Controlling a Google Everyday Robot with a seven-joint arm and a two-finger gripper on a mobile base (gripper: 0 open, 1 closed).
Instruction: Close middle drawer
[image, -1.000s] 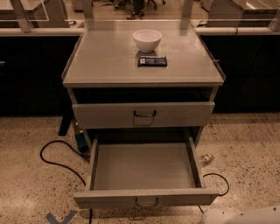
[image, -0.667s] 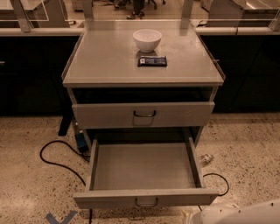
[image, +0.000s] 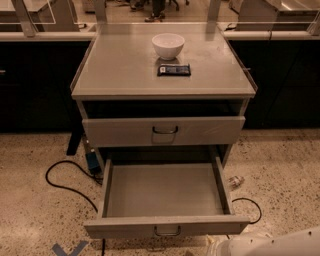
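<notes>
The middle drawer (image: 165, 192) stands pulled far out from under the front edge of the counter (image: 120, 67). Its whole grey floor is in sight, and its low front panel is near the bottom of the view. The drawer's small dark loop handle (image: 167, 231) sits at the centre of that panel. Above it, the taller-fronted top drawer (image: 120, 131) sits just under the counter's front edge, well back from the middle drawer's front, with its own handle (image: 165, 131) in the middle.

The gripper (image: 216, 245) is at the bottom edge of the view, below the right part of the middle drawer's front and right of its handle. It is only partly seen, and whether it is open or closed cannot be told. The white arm (image: 282, 244) leads off from it into the lower right corner.

A white bowl (image: 168, 45) rests near the counter's back edge, about midway along it. A dark flat packet (image: 174, 70) lies just in front of the bowl. A black cable (image: 64, 184) loops over the speckled floor to the left of the cabinet.
</notes>
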